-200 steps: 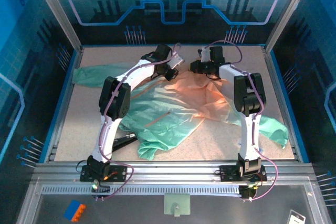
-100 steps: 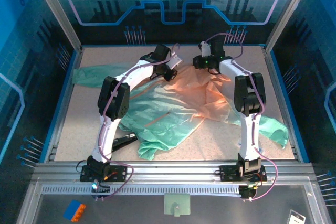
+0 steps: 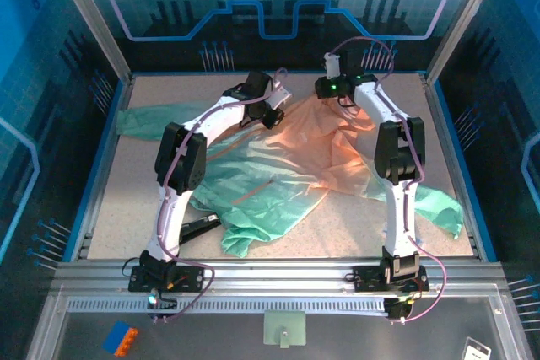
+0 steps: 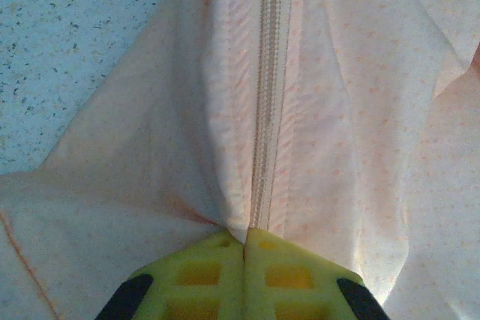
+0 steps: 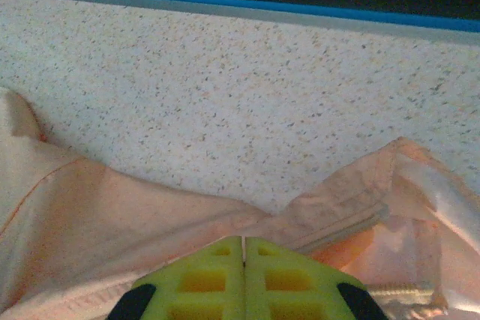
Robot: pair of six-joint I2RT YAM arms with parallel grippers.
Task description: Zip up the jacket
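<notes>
The jacket's (image 3: 287, 166) peach cloth is pinched tight by left claw (image 4: 244, 236) and right claw (image 5: 244, 243).

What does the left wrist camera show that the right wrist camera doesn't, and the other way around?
Left wrist: a pale peach zipper line running straight up the thin peach-orange windbreaker jacket from the left gripper. Right wrist: a blue rim strip at the far side, a loose hemmed jacket edge, and a whitish piece of the jacket's zipper beside the right gripper. Both: peach cloth at shut yellow-green fingertips, over the speckled grey table.
</notes>
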